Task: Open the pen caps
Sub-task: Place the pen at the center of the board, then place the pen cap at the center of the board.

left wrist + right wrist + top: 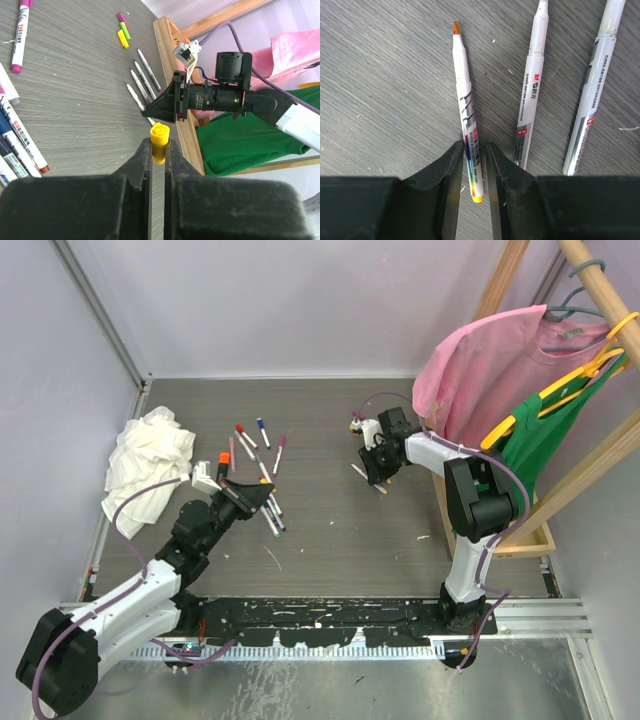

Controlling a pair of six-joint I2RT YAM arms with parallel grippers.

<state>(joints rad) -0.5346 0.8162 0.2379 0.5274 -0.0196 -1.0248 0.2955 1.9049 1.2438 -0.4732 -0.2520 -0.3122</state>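
Left claw clamped on a yellow cap, raised above the table.
Only the cap's lower part sits between the fingers, so a slack squeeze or a high release could let it spring free and roll among the capped pens. Opposite, the right claw straddles an uncapped orange-tipped pen; whether it pinches the barrel I cannot tell, and a skewed close could shove it into the neighbouring barrels. Loose caps, pink, green and yellow, lie beyond.
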